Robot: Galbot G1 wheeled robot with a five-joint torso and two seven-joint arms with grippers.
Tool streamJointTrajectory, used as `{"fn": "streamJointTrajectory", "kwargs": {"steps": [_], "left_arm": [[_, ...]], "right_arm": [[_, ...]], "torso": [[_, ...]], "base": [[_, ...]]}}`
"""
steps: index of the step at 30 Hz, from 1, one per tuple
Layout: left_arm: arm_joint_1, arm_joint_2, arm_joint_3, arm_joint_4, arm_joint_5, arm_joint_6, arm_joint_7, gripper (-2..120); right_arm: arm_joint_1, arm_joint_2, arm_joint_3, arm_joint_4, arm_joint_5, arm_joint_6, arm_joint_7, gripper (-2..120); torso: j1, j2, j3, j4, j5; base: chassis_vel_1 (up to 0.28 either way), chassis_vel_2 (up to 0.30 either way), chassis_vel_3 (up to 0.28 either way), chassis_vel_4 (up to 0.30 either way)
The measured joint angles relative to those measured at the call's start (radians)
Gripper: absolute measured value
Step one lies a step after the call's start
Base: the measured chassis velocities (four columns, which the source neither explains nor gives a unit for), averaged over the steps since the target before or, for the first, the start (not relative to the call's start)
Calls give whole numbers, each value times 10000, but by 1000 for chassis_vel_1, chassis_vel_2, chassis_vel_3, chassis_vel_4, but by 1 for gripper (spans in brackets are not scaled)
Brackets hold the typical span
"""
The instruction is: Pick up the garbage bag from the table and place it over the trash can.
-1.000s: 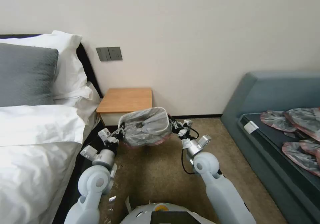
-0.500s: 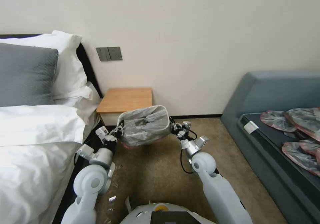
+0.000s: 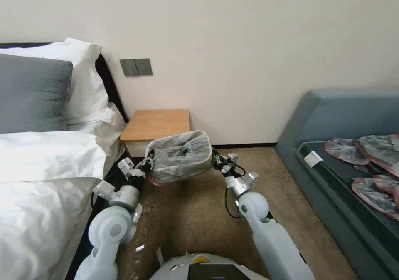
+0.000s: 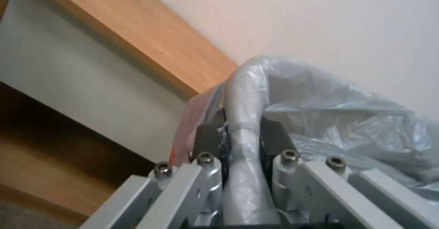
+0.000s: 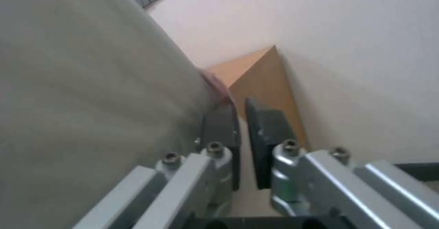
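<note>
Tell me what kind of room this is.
Most likely a hotel-style bedroom: a made bed with white pillows, a wooden nightstand against the wall, and a teal couch on carpet.

Pale blue-white rounded arm shells, silver metal wrists. Black cable looping off the right forearm [image 3: 227, 201]. Brushed aluminium linkages with hex-socket screws on left gripper [image 4: 242, 133] and right gripper [image 5: 242, 136]; dark flat finger pads [image 5: 270, 133]. White domed torso below, orange mark.
</note>
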Motion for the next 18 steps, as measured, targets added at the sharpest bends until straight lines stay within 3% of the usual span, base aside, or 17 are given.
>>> {"fn": "streamJointTrajectory", "kwargs": {"steps": [3, 12, 18], "left_arm": [[7, 29, -92, 111, 87, 0, 41, 7], [52, 170, -234, 371, 158, -25, 32, 7], [232, 369, -150, 503, 1705, -368, 363, 7]], "right_arm": [[-424, -121, 68, 193, 325, 141, 25, 25], [-1164, -278, 316, 464, 737, 726, -37, 53], [-1365, -429, 185, 1879, 935, 543, 830, 77]], "torso": [[0, 0, 0, -1, 0], [0, 0, 0, -1, -1], [0, 0, 0, 1, -2]], "base": [[0, 0, 0, 0], [0, 0, 0, 0], [0, 0, 0, 0]]}}
